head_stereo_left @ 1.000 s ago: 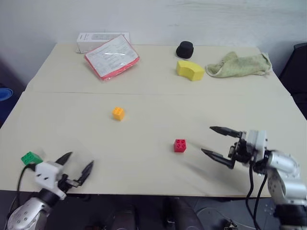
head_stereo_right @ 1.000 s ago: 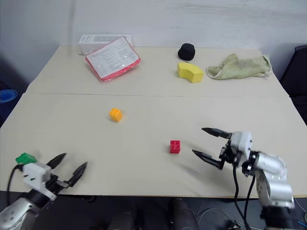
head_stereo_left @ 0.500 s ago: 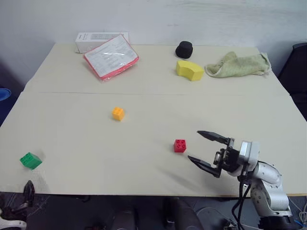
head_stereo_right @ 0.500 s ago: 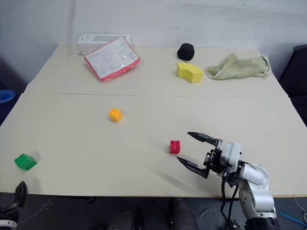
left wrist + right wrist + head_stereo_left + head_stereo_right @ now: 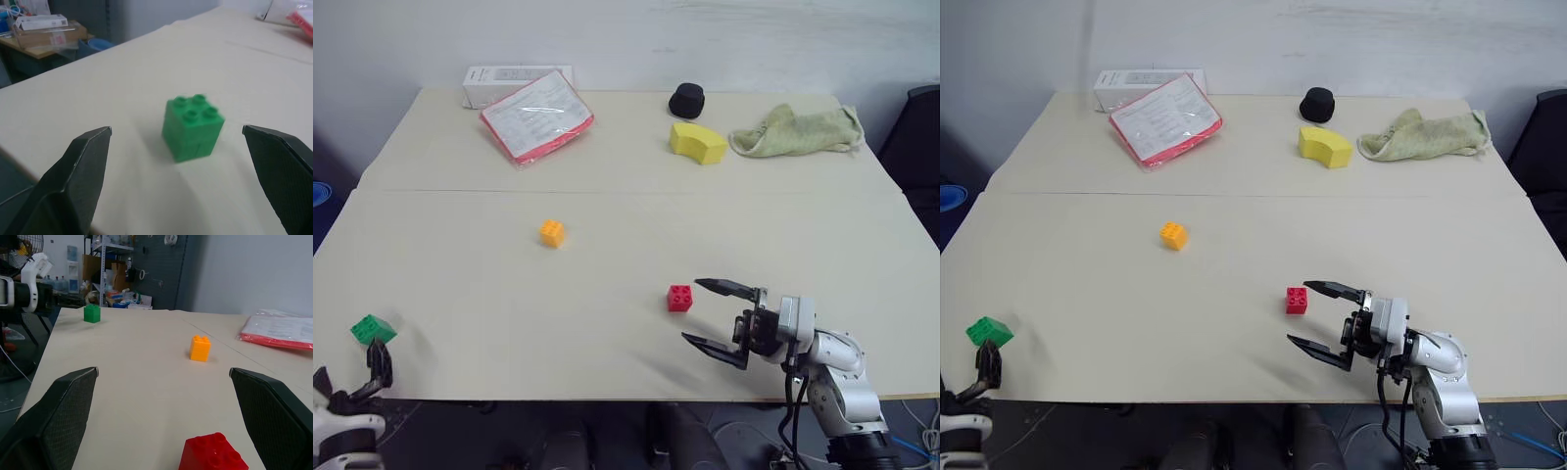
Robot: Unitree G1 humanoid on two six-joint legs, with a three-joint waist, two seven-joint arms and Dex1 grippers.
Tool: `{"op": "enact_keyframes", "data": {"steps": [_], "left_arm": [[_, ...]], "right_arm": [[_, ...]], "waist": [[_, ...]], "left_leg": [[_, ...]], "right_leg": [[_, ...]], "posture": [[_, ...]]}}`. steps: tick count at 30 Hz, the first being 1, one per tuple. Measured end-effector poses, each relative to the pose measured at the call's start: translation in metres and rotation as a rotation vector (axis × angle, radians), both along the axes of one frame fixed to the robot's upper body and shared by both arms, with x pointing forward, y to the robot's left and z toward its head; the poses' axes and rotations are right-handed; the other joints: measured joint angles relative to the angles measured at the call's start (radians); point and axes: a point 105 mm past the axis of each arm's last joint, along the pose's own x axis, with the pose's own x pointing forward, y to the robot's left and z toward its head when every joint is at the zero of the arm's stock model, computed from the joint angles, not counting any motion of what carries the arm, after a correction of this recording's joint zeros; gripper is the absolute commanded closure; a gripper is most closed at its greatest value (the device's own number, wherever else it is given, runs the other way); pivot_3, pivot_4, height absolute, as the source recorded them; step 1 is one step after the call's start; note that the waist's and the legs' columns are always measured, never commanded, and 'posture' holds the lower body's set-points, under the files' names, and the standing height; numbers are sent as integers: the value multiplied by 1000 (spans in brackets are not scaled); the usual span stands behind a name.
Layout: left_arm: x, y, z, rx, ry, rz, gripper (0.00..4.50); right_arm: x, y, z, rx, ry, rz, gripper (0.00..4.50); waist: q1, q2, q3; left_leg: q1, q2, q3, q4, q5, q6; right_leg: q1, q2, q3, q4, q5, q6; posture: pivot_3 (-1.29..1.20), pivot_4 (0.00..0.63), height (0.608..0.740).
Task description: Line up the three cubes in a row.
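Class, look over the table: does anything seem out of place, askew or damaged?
Nothing is damaged or spilled. The green cube sits right by the table's near left edge, far from the orange-yellow cube and the red cube.

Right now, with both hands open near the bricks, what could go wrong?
1. The green brick sits close to the table edge; the open left hand could push it off instead of catching it.
2. The red brick lies just ahead of the open right hand, near its upper finger; that finger might knock it away.
3. The orange brick is far from both, so the row may end up uneven.
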Motion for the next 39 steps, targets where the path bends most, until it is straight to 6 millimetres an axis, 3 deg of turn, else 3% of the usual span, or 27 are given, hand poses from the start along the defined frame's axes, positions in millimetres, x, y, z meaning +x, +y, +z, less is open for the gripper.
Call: {"op": "enact_keyframes", "data": {"steps": [12,16,23,24,26,31,36,39], "left_arm": [[40,2,-6,8,85,127,0],[44,4,-10,11,105,140,860],[47,4,-12,12,115,124,2998],[49,2,-11,25,116,101,3035],[56,-3,-5,73,120,11,3034],[88,-56,30,336,89,-605,3034],[100,-141,54,558,28,-1338,3034],[109,-178,52,592,8,-1632,3034]], "right_arm": [[2,5,1,-10,-41,13,64],[3,5,-3,-19,-32,1,0],[5,4,-2,-15,-41,-25,0],[4,4,-3,-14,-39,-28,0],[4,3,-4,-13,-34,-33,0],[-3,-14,-2,-62,-28,-69,0],[-12,-43,1,-142,-14,-142,0],[-14,-50,-1,-146,-6,-179,0]], "waist": [[2,-4,-2],[1,-4,-2],[2,-4,-2],[2,-4,-2],[2,-4,-2],[5,-2,-2],[22,-1,-3],[24,4,-3]], "left_leg": [[1,0,0,0,2,-2],[1,0,0,0,2,-3],[1,0,-1,0,2,-3],[2,0,0,0,2,-3],[2,0,-1,0,2,-3],[1,0,-1,0,2,-4],[1,0,-1,0,3,-5],[2,0,0,0,3,-5]], "right_leg": [[1,1,-1,2,0,0],[0,1,-1,2,0,0],[0,0,-1,2,0,0],[0,0,-1,2,0,0],[0,0,-1,2,0,0],[0,-1,-2,2,0,-1],[0,-1,-3,2,-1,-2],[1,0,-2,4,-1,-2]], "posture": [[0,150,740],[0,150,740],[0,150,740],[0,150,740],[0,150,740],[0,150,740],[0,150,740],[0,150,740]]}}
